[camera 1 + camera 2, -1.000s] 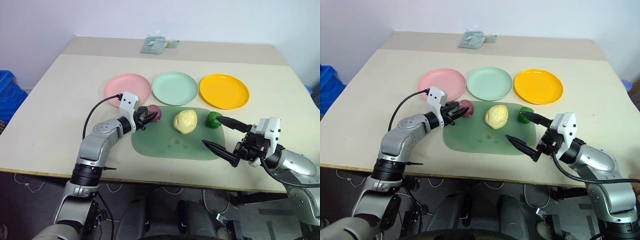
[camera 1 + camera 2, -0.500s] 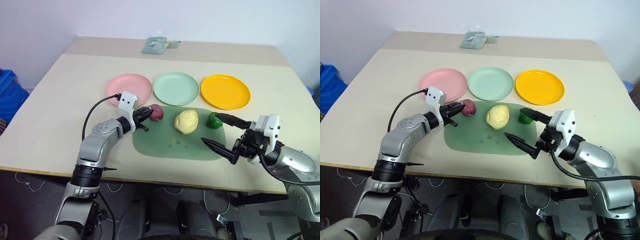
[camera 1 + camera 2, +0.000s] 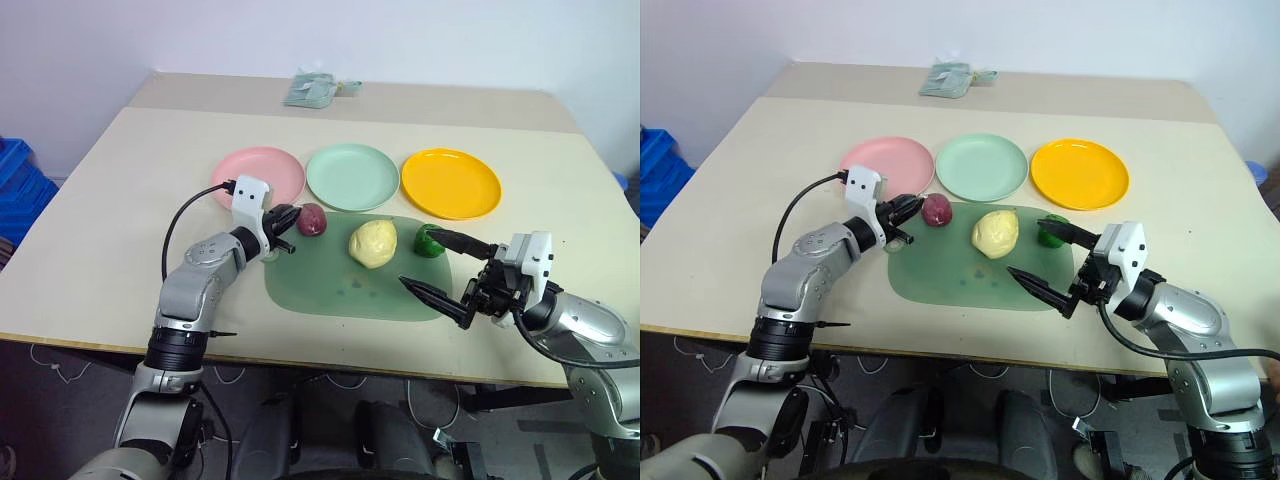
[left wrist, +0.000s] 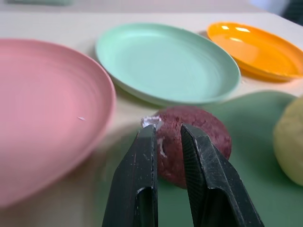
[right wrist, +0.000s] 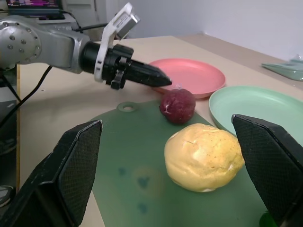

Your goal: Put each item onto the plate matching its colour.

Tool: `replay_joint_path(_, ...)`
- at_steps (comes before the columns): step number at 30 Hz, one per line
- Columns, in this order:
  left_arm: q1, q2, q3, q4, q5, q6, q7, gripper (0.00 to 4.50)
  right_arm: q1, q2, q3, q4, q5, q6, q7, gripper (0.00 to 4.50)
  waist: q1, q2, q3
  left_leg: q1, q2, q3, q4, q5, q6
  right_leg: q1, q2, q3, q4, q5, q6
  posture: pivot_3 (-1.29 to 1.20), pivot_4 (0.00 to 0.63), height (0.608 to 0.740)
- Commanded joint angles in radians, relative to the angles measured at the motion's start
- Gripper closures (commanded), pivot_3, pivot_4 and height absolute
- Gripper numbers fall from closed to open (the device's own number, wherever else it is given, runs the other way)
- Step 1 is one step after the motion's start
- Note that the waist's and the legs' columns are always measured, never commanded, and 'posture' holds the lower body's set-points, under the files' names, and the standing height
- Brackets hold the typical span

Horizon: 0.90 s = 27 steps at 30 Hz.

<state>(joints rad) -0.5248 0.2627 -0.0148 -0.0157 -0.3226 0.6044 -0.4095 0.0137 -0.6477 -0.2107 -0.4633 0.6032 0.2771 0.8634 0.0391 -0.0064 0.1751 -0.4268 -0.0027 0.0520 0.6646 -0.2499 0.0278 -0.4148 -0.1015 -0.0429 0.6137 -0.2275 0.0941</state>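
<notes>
purple-red item (image 3: 312, 219): just left of frame centre in the left eye view, sitting at the upper left corner of the green mat (image 3: 355, 285), just below the gap between pink plate (image 3: 256, 176) and mint plate (image 3: 352, 176); not on any plate yet.
yellow item (image 3: 372, 243): centre of frame, on the mat, largest of the 3 lumps.
green item (image 3: 429, 240): right of centre, at the mat's upper right corner, below the orange-yellow plate (image 3: 450, 182); partly behind a finger of the right gripper.
plates: 3 in a row across the upper middle of the frame on the counter (image 3: 120, 200), all bare.
left gripper (image 3: 287, 217): closed down to a narrow slit, tips at the left side of the purple-red item; in the left wrist view a bit of pale wrapping sits at the tips, but a true hold cannot be told, so counted as shut with nothing surely held.
right gripper (image 3: 449, 278): spread wide, holding nothing, lower right of frame, 1 finger reaching toward the green item.
likely handling, purple-red item: looks light, rounded and slightly wrinkled, probably soft; apt to roll or squirt sideways if nipped at an edge; best taken across its middle with the gripper opened wider than the lump.
likely handling, yellow item: lumpy, probably soft; needs a wide opening across its narrower waist.
likely handling, green item: small, light, easily knocked; needs a low, centred pinch.
</notes>
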Motion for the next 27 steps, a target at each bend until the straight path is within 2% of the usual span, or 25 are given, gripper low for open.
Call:
replay_joint_path(1, -0.019, -0.003, 0.008, -0.044, 0.001, -0.010, 0.004, 3.73, -0.019, 0.003, -0.010, -0.008, 0.008, -0.015, 0.002, 0.00, -0.001, 0.000, 0.000, 0.000, 0.000, 0.000, 0.000, 0.000, 0.000, 0.000, 0.000, 0.000, 0.000, 0.000, 0.000, 0.00, 0.150, 0.740)
replay_joint_path(8, 0.053, 0.018, -0.016, -0.103, -0.001, 0.005, -0.033, 3.73, -0.013, -0.005, -0.017, -0.012, 0.016, -0.005, 0.007, 0.00, -0.001, 0.000, 0.000, 0.000, 0.000, 0.000, 0.000, 0.000, 0.000, 0.000, 0.000, 0.000, 0.000, 0.000, 0.000, 0.00, 0.150, 0.740)
replay_joint_path(11, 0.074, 0.018, -0.012, -0.133, -0.015, 0.032, -0.041, 2.90, -0.015, -0.012, -0.020, -0.014, 0.024, 0.008, 0.012, 0.00, -0.001, 0.000, 0.000, 0.000, 0.000, 0.000, 0.000, 0.000, 0.000, 0.000, 0.000, 0.000, 0.000, 0.000, 0.000, 0.00, 0.150, 0.740)
replay_joint_path(16, 0.095, 0.001, -0.002, -0.165, -0.005, 0.048, -0.005, 0.41, -0.026, -0.027, -0.027, -0.010, 0.035, 0.028, 0.026, 0.00, 0.000, 0.000, 0.000, 0.000, 0.000, 0.000, 0.000, 0.000, 0.000, 0.000, -0.001, 0.000, 0.000, 0.000, 0.000, 0.00, 0.150, 0.740)
replay_joint_path(17, 0.097, -0.003, -0.001, -0.169, -0.010, 0.054, -0.002, 0.03, -0.030, -0.029, -0.028, -0.007, 0.036, 0.031, 0.029, 0.00, -0.001, 0.000, 0.000, 0.000, 0.000, 0.000, 0.000, 0.000, 0.000, 0.000, -0.001, 0.000, 0.000, 0.000, 0.000, 0.00, 0.150, 0.740)
replay_joint_path(27, 0.067, -0.038, 0.005, -0.117, -0.022, 0.075, 0.026, 0.03, -0.047, -0.039, -0.030, -0.018, 0.041, 0.058, 0.028, 0.00, 0.001, 0.000, 0.000, 0.000, 0.000, 0.000, 0.000, 0.000, 0.000, 0.000, -0.001, 0.000, 0.000, 0.000, 0.000, 0.00, 0.150, 0.740)
